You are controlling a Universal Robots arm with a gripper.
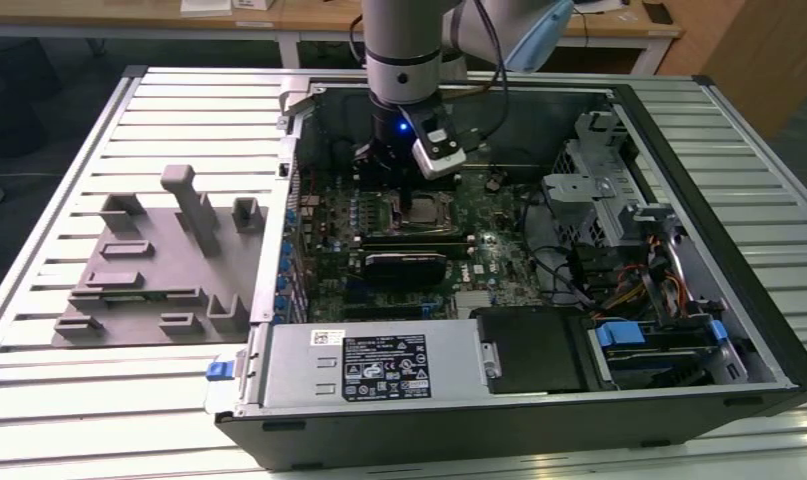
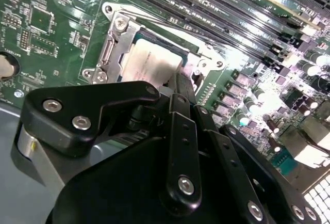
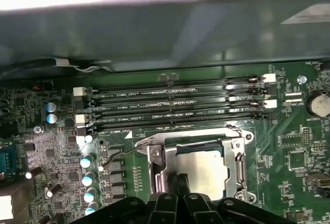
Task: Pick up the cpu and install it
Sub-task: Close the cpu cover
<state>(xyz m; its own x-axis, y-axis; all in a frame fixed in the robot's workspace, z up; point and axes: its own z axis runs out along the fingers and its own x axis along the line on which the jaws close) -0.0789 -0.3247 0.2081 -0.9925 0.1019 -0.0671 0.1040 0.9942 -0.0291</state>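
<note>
Obs: the cpu point(image 3: 206, 170) sits flat inside the silver socket frame point(image 3: 157, 168) on the green motherboard point(image 3: 289, 146). In the first wrist view its top is a dull, shiny silver square, with a thin dark rim along the edge that faces the memory slots point(image 3: 175, 105). In the second wrist view the cpu point(image 2: 147, 61) looks pale, almost white under glare, and lies level within the socket frame point(image 2: 111, 48), which has screws at its corners. In the exterior view the cpu point(image 1: 426, 209) is a small bright square near the middle of the board, inside the open computer case point(image 1: 510, 430). The case lies on its side on a slatted metal table point(image 1: 56, 400). A grey fixture block point(image 1: 163, 260) lies on the table to the exterior view's left of the case, well apart from the cpu. The arm point(image 1: 403, 40) hangs vertical over the case, its wrist straight, with the gripper point(image 1: 411, 192) pointing down at the socket. In the first wrist view the gripper point(image 3: 178, 178) has its two black fingers point(image 3: 175, 184) drawn together with no more than a thin slit between them and nothing held. The tips are over the cpu's edge on the side away from the memory slots. Whether the tips touch the metal top: cannot tell. The second wrist view shows the gripper point(image 2: 180, 79) side on, black linkage in the foreground, its tip at the cpu's edge close to one corner of the frame. A thin wire lever point(image 3: 121, 154) lies just beside the frame.
</note>
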